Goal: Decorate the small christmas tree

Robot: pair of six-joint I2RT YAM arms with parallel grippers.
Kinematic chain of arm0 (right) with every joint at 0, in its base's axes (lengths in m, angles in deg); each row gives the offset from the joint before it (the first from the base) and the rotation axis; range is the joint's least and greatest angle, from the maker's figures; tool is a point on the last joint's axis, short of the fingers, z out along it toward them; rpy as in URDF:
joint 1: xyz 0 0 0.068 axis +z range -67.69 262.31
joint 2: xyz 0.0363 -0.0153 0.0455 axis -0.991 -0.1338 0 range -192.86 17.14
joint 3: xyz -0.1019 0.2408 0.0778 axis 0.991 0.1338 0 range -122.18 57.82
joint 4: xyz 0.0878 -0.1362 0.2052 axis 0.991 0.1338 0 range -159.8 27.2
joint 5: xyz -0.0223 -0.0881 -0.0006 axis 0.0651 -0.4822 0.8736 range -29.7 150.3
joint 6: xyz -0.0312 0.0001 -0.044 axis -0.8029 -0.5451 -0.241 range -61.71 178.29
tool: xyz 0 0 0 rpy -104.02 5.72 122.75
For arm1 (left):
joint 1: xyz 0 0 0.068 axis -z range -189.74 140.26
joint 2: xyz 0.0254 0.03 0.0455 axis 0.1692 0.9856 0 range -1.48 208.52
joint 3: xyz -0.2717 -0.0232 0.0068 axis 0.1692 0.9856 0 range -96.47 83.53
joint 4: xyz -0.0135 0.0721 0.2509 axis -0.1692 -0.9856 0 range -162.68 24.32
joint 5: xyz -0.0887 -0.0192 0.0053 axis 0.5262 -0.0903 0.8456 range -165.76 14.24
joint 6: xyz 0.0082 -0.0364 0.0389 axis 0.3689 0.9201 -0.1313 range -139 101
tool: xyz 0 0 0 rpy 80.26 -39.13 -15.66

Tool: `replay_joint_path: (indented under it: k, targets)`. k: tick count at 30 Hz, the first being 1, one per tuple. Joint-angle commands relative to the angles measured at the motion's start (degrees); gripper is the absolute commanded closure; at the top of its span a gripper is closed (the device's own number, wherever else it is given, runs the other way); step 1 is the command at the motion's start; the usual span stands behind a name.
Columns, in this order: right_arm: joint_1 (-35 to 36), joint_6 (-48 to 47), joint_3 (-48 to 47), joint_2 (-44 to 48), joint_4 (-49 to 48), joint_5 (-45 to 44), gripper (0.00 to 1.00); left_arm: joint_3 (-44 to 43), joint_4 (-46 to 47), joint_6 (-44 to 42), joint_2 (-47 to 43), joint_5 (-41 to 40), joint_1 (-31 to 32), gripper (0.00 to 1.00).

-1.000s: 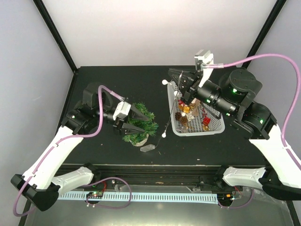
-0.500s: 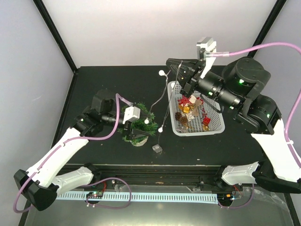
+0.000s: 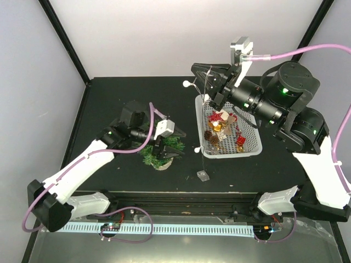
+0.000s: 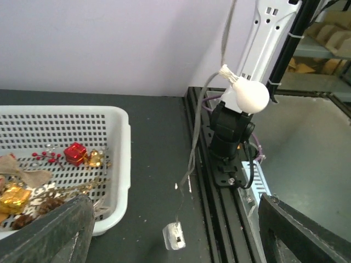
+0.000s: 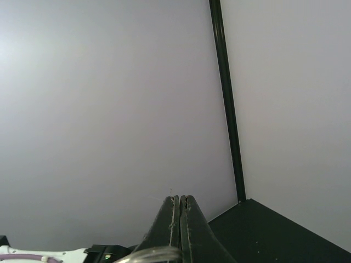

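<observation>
The left end effector (image 4: 174, 198) stands with its fingers wide apart directly over the small christmas tree (image 3: 148, 156), a bushy green artificial tree on a pale round base. The tree's needles show below and to the left of the fingers on the black surface (image 3: 109, 104). The right end effector (image 5: 179, 198), fingers pressed together, is clamped on a thin wire string of round white bulbs (image 3: 197, 149), which hangs beside the white plastic mesh basket (image 3: 258, 148) down to a small clear box (image 3: 202, 175).

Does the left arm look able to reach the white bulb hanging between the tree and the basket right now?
Probably yes: the left end effector is open above the small christmas tree, and the bulb dangles on its wire just beside it, with nothing between them.
</observation>
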Motion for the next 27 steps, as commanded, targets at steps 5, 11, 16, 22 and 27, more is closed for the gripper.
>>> replay_joint_path:
  k: [5,11,16,22,27]
  targets:
    - [0.46,0.56,-2.38,0.24,0.58,0.18,0.99,-7.0,0.65,1.54,6.06,6.12,3.22,0.17]
    - [0.47,0.59,-2.19,0.44,0.08,0.17,0.99,-9.61,-1.37,0.46,8.13,7.12,5.28,0.17]
    - [0.5,0.88,-1.77,0.26,-0.77,0.72,0.99,-11.24,-1.97,0.36,11.26,7.77,6.58,0.15]
    - [0.5,1.61,-1.57,-0.02,-2.08,1.79,0.99,-11.84,-1.37,0.97,12.9,9.28,7.56,0.18]
    - [0.51,1.46,-0.83,0.39,-2.32,1.11,0.99,-12.29,-2.45,-0.02,13.42,11.57,7.7,0.73]
